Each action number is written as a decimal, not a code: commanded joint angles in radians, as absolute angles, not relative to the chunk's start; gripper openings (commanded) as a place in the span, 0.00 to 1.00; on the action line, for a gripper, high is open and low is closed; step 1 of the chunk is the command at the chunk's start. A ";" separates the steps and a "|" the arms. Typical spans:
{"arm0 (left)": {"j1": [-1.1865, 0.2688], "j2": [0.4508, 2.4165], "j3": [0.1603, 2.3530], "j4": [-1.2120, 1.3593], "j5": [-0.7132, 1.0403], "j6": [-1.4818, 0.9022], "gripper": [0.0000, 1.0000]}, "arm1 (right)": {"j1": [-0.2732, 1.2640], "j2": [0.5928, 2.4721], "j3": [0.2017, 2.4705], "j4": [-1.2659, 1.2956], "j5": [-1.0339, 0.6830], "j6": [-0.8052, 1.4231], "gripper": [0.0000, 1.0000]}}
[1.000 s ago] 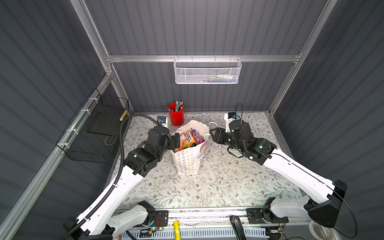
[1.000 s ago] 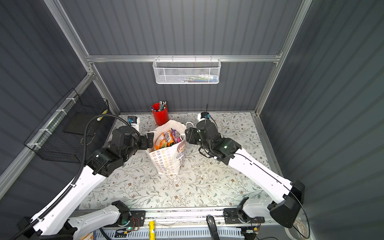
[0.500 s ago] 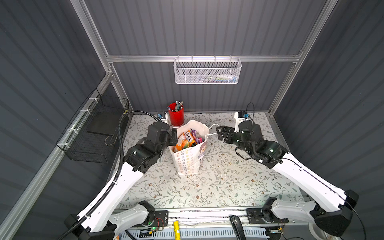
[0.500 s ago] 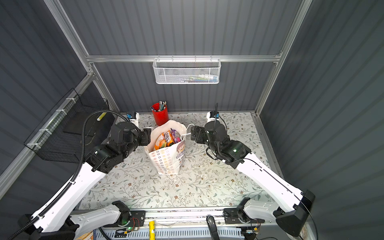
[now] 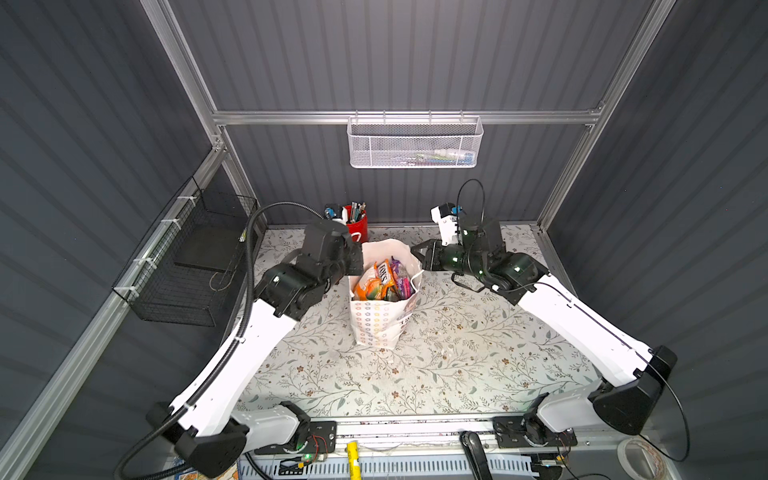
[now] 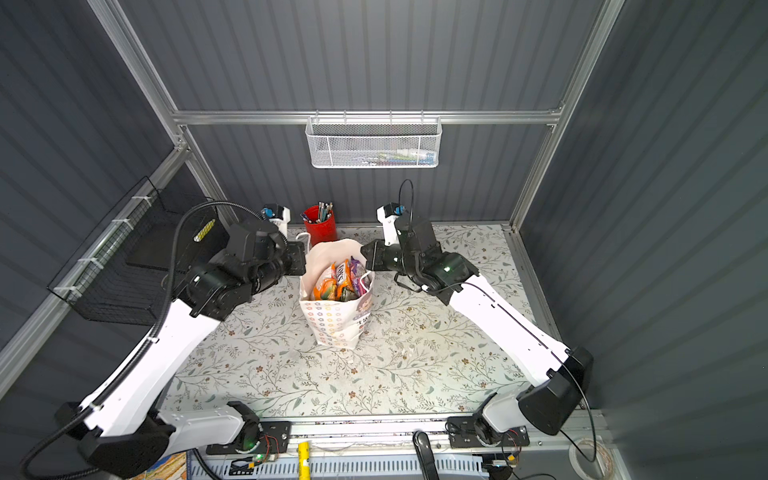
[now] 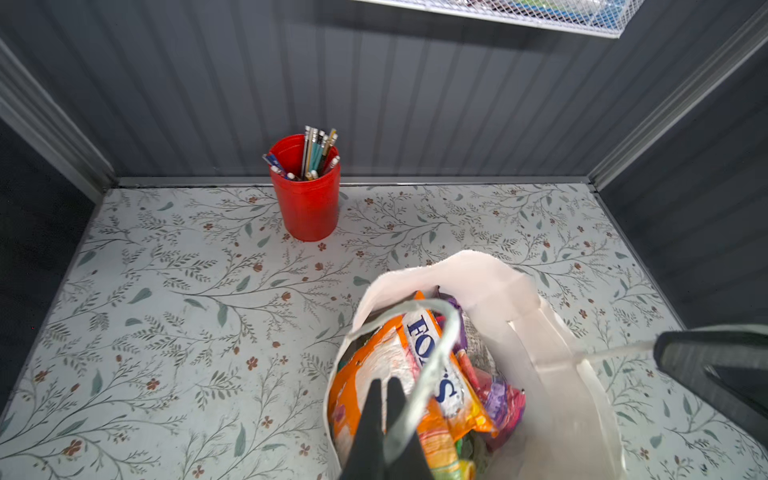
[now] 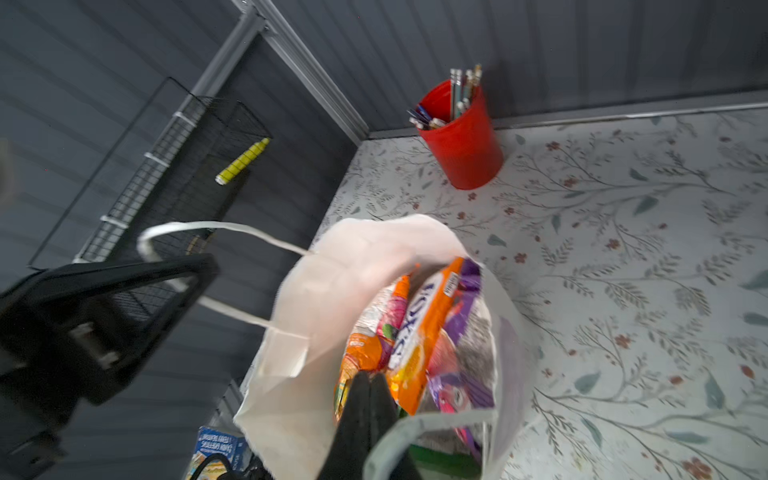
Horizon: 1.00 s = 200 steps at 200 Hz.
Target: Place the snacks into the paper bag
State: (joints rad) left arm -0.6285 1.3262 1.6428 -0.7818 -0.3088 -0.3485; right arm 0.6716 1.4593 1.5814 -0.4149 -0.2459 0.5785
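Tabletop [image 5: 436, 365]: floral-printed sheet inside a grey-walled cell.

Left arm [image 5: 249, 345] and right arm [image 5: 582, 324]: white links with black wrists. They reach in from the near corners and meet either side of the bag in both top views.

Black wire basket [image 5: 187, 270]: hung on the left wall, apart from the work.

White mesh basket [image 5: 415, 145]: on the back rail, above everything.

Paper bag [image 5: 376, 324]: upright near the tabletop's middle, towards the back, mouth open. Flower-patterned side faces the camera.

Red cup [image 7: 307, 199]: holds pens, stands against the back wall just behind the bag, not touching it.

Snacks [image 5: 380, 282]: inside the bag, standing on edge and packed together. Orange, purple and pink packets show at the mouth, one lettered "FOX'S" [image 7: 432, 365].

Cord handles: one loop [image 7: 451, 332] crosses the left fingers [image 7: 374, 407], the other [image 8: 415, 424] curves beside the right fingers [image 8: 359, 399].

Both pairs of fingers are pressed together, held over the bag's mouth at opposite rims. Cannot tell whether a cord is pinched in either.
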 commanded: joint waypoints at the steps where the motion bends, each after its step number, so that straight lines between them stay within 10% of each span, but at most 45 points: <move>1: -0.629 1.378 1.841 -0.733 -0.261 -0.372 0.00 | 0.592 1.458 1.763 -0.343 -0.432 0.575 0.00; 52: -0.629 1.442 1.932 -0.670 -0.184 -0.412 0.00 | 0.465 1.587 2.005 -0.557 -0.557 0.598 0.00; 148: -0.629 1.386 1.575 -0.472 -0.111 -0.462 0.00 | 0.431 1.492 1.663 -0.472 -0.413 0.538 0.00; 200: -0.629 1.380 1.743 -0.549 -0.075 -0.477 0.00 | 0.426 1.488 1.753 -0.518 -0.421 0.561 0.00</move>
State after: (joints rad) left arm -0.6289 1.4399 1.6096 -0.5713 -0.1173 -0.4507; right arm 0.4274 1.5291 1.6730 -0.5591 -0.4179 0.5613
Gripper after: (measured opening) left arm 0.050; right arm 0.048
